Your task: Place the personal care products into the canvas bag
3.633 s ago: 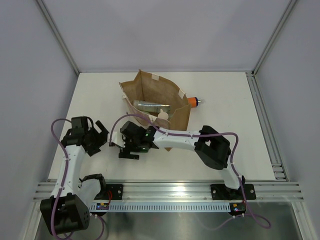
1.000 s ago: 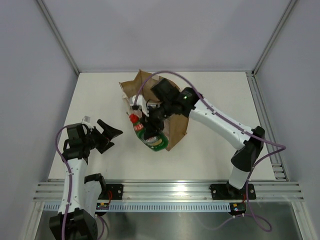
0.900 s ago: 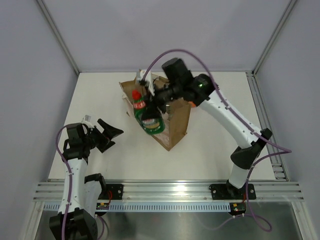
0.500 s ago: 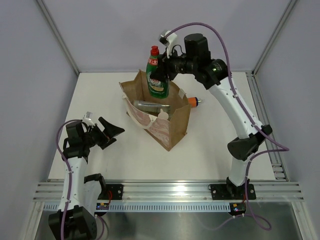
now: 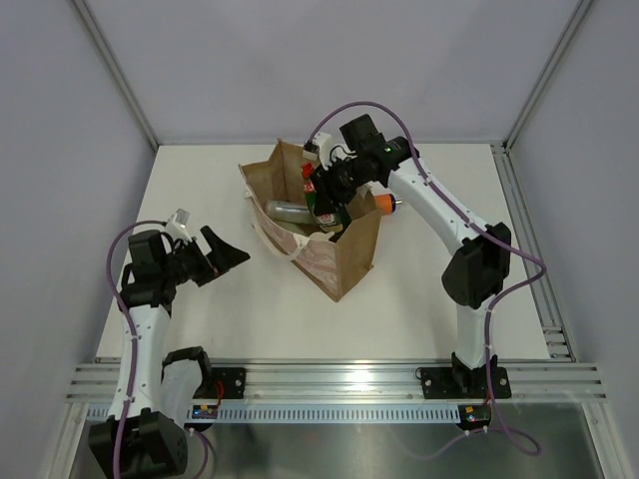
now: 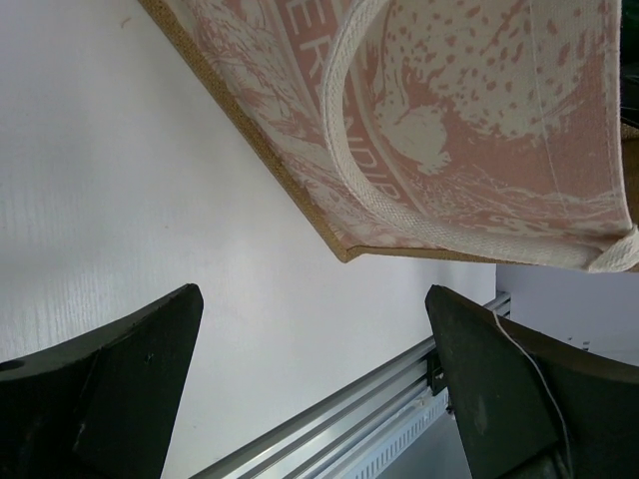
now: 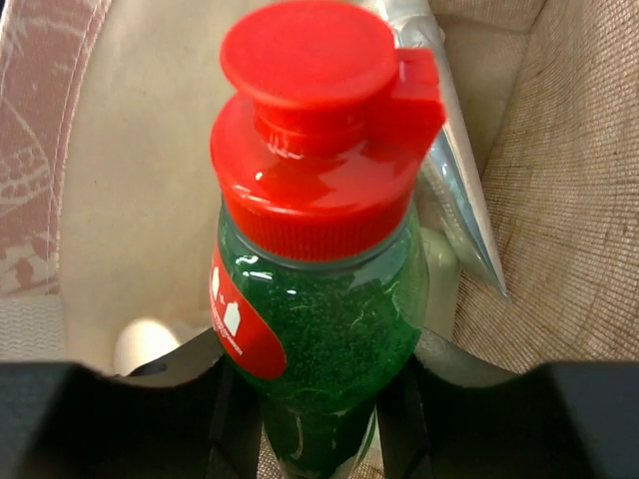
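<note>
- The right hand (image 7: 318, 434) is pinching the green red-capped bottle (image 7: 319, 329) across its body. The cap points up toward the wrist camera, and the bottle is down inside the canvas bag (image 5: 349, 261).
- The bottle looks like rigid, glossy plastic full of liquid. It is probably weighty for its size and slippery, so a firm hold across the body suits it. The cap seems too smooth and narrow to grip.
- Just beyond the cap lie a flat silver-grey tube (image 7: 451, 175) and a cream cap (image 7: 143, 345), both probably light.
- The bag is soft cloth and may sag if knocked.
- The left hand (image 6: 312, 299) is spread wide and holds nothing. The bag's patterned side is ahead of it.
</note>
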Controlling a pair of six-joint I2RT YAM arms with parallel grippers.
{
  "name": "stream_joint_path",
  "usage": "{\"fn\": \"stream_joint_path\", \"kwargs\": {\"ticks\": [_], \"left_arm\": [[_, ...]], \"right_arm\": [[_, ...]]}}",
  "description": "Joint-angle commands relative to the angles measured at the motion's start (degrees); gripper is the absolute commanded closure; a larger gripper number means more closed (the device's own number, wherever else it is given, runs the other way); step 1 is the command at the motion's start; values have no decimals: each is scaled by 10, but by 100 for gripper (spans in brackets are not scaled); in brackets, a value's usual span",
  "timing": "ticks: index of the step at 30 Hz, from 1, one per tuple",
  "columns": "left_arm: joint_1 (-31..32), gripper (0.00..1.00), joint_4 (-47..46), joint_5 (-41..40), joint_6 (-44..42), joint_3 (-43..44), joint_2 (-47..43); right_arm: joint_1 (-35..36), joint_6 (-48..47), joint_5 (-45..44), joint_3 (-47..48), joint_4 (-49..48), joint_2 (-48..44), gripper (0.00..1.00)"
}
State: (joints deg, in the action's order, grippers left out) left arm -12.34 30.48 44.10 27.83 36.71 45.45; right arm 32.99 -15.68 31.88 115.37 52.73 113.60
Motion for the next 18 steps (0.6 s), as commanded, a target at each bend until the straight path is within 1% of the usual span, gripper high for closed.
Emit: {"fn": "stream_joint_path", "kwargs": {"ticks": [1,2,3,6,7,9,11,12,13,14,16,17,18], "left_arm": [[7,1,-9,-2,-22,-3,-12],[8,1,-13,1,-17,-9,-14],[9,1,-16,1,-16,-15,-17],[12,1,-15,1,-19,-11,-18],[12,1,-17,1,-20,-12,-19],[14,1,-21,1,-18,-15,-19],[14,1,-22,1,-19,-16,-20],[14,1,-22,1,-19,-16,-21],[16,1,-24,1,-18,-17,-24],[18,1,-24,0,-18,-17,-25],[20,1,-24,1,-18,-18,-26],[21,1,-24,2,-17,-18,-26],[21,1,-25,1,-17,-18,-26]], "right_arm": [[3,-29,0,22,11,-62,46],[3,-30,-8,26,10,-73,35],[3,-36,-25,34,11,-78,19],[-2,-46,-48,95,31,-89,1],[-7,-49,-45,130,38,-89,1],[-17,-57,-29,150,47,-92,1],[-45,-81,11,159,61,-100,1],[-60,-102,70,155,59,-104,1],[-76,-100,94,133,48,-111,1],[-110,-83,122,119,13,-125,1],[-146,-80,141,76,-22,-140,0],[-178,-105,149,59,-45,-143,0],[-193,-132,153,47,-47,-143,0]]}}
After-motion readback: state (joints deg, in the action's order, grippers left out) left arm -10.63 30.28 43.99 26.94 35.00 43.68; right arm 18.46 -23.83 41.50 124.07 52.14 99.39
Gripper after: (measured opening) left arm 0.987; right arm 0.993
